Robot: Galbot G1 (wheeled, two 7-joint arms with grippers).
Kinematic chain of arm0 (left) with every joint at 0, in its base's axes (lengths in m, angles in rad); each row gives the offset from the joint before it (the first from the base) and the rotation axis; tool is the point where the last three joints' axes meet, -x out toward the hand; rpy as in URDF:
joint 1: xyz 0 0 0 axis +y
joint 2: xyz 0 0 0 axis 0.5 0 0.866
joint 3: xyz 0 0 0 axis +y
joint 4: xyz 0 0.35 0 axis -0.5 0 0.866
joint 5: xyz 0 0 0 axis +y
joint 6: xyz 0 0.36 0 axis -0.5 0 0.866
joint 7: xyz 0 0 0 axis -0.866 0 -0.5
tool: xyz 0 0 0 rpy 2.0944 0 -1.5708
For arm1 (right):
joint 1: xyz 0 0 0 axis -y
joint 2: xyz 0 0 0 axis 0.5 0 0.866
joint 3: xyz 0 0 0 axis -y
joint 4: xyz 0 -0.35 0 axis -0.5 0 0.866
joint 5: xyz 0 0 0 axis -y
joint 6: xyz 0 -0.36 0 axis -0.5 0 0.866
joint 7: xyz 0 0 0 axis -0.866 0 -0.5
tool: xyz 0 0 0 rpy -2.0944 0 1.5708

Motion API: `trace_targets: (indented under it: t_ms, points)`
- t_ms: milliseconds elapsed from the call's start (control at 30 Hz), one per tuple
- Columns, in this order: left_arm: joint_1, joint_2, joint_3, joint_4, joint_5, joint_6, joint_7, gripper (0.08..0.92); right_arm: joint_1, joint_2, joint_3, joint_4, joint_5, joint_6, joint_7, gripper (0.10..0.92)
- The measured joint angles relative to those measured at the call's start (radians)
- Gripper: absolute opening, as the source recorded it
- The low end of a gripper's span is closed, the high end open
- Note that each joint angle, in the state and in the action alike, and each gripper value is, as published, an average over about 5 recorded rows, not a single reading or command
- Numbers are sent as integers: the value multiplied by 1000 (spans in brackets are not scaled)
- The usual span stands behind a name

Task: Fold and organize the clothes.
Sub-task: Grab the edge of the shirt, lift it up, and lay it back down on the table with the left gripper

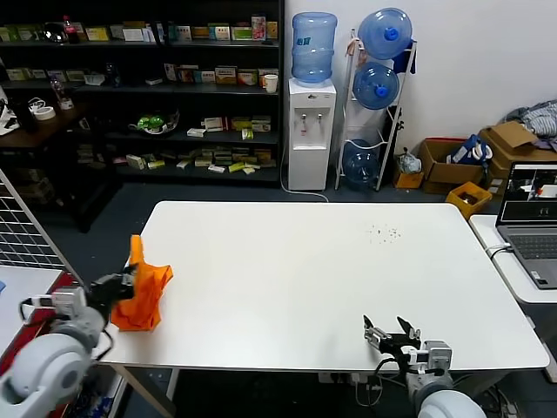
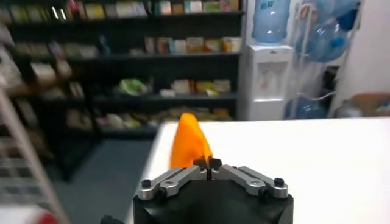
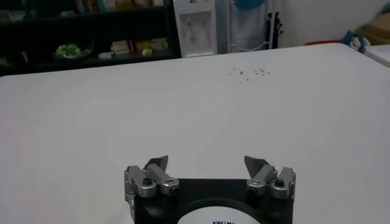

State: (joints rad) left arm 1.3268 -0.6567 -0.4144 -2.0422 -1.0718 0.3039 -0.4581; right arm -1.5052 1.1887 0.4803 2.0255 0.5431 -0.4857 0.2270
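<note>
Nearest us, our left pincer (image 1: 124, 286) grips the bunched T-shirt (image 1: 142, 293) at the tabletop's (image 1: 296, 279) left edge. Our right pincer (image 1: 391, 335) hovers wide open near the front edge, well apart from the T-shirt. Pulling outward could drag the T-shirt off. Only the left wrist view shows the jaws meeting on cloth.
</note>
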Motion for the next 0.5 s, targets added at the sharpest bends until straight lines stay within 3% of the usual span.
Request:
trace_targets:
  t_ms: [233, 500]
  points:
    - [-282, -246, 345, 32, -182, 36, -180, 96, -35, 29, 22, 7, -16, -2, 3, 823]
    - [-509, -505, 584, 180, -245, 56, -266, 96, -35, 36, 26, 6, -13, -9, 9, 823]
